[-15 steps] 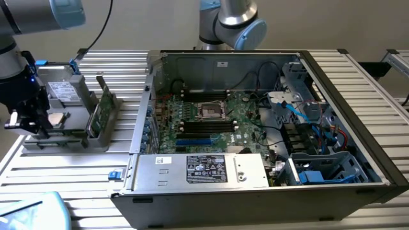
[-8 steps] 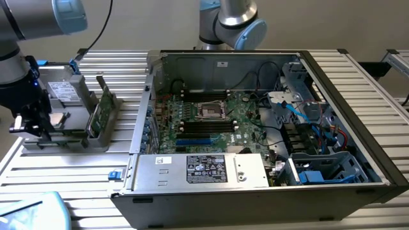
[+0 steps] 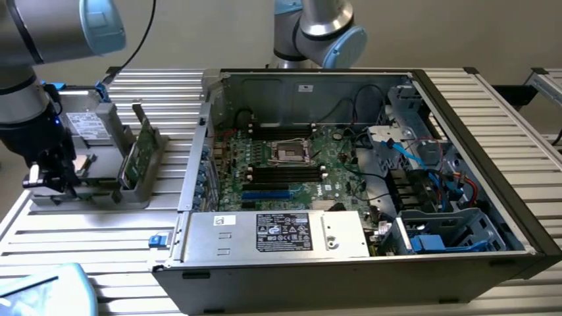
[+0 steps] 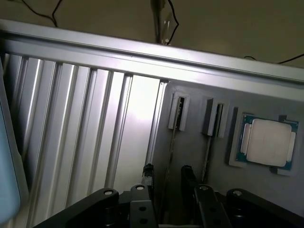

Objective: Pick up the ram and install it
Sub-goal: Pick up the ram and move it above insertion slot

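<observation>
Arm [image 3: 22, 99] reached straight down over the grey holder [image 3: 131, 193]. Wrist view caught a silver chip [image 4: 268, 142] off to the side of the jaws; exterior view had the PC case [image 3: 263, 89] well away. Gripper [image 4: 167, 173] had its jaws spread, holding nothing, ram [image 4: 170, 152] standing edge-on right between them.

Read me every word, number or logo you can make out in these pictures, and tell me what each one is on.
No text can be read.
Black label on the power supply: print too small.
Small white sticker beside it: too small.
Rear-wall sticker inside the computer case: too small.
White label at the exterior view's left: blurred.
Processor chip: no legible marking.
</observation>
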{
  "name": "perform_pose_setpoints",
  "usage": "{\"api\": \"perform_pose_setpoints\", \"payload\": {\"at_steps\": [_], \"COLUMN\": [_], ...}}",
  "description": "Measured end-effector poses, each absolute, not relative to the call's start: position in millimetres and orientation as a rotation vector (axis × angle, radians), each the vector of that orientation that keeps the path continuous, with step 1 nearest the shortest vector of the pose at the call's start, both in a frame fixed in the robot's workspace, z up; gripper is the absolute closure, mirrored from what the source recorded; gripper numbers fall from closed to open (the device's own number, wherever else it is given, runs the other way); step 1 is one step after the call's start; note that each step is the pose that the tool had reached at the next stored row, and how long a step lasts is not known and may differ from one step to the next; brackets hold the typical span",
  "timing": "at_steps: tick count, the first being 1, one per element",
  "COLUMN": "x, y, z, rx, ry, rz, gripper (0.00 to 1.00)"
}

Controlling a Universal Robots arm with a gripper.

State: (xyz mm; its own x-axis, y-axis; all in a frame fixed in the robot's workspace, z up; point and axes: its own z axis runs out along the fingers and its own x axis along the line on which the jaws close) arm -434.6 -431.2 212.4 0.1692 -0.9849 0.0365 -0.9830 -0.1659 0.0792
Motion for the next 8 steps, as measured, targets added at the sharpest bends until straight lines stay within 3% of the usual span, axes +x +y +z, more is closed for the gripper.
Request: {"api": "perform_pose_setpoints", "payload": {"at_steps": [8], "x": [-435], "y": [-431], "z": [199], "rx": [2.345], "ry": [-1.970], "rz": [-0.037], "gripper": [0.63]}}
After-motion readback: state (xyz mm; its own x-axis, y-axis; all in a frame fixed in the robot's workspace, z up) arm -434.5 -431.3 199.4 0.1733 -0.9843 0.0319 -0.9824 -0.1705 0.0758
